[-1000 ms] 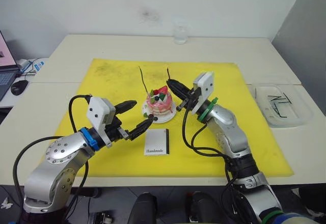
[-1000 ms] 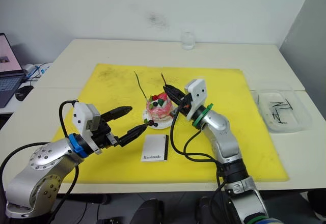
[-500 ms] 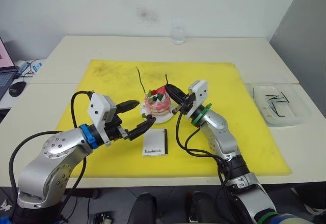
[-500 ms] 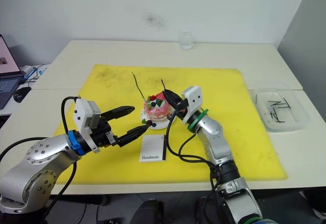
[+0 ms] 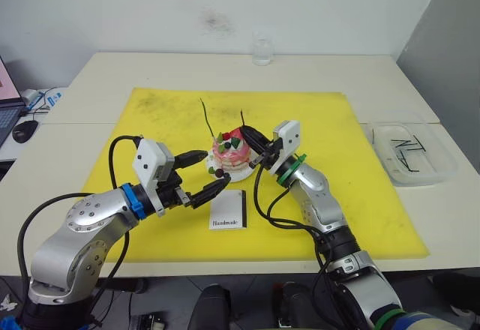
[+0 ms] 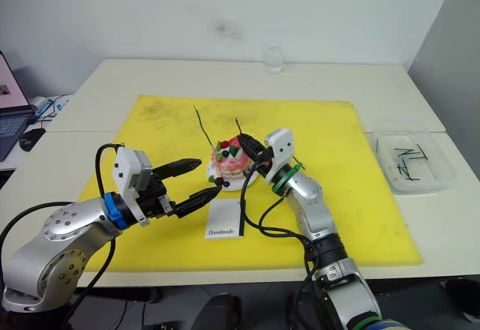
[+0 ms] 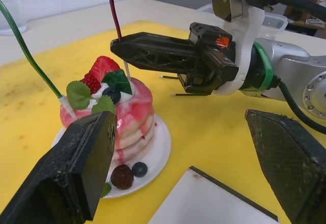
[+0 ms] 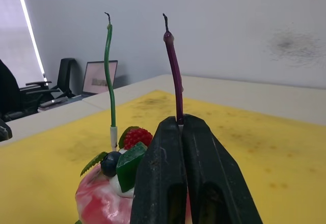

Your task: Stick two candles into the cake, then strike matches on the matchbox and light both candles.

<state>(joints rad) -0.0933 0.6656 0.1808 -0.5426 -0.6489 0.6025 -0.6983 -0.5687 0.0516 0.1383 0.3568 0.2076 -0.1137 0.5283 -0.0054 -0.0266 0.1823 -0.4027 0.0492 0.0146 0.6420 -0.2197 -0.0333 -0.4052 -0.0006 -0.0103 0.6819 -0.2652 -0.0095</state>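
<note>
The pink cake (image 5: 229,151) sits on its white plate (image 5: 241,172) mid-mat. A greenish candle (image 5: 208,118) stands stuck in its left side. My right gripper (image 5: 248,131) is shut on the reddish-brown candle (image 8: 174,71), held upright with its pale lower end at the cake's top beside the strawberry (image 7: 103,66). My left gripper (image 5: 213,168) is open just left of the plate, with nothing between its fingers (image 7: 76,173). The white matchbox (image 5: 229,211) lies flat in front of the cake. Two matches (image 7: 186,94) lie on the mat behind the right gripper.
A yellow mat (image 5: 322,210) covers the table's middle. At the right edge is a clear tray (image 5: 409,152) holding several dark sticks. A glass (image 5: 262,49) stands at the back. A laptop and mouse (image 5: 24,130) are on the far left.
My right gripper has carried the reddish-brown candle leftward onto the cake's top. The left gripper has edged slightly closer to the plate, still open.
</note>
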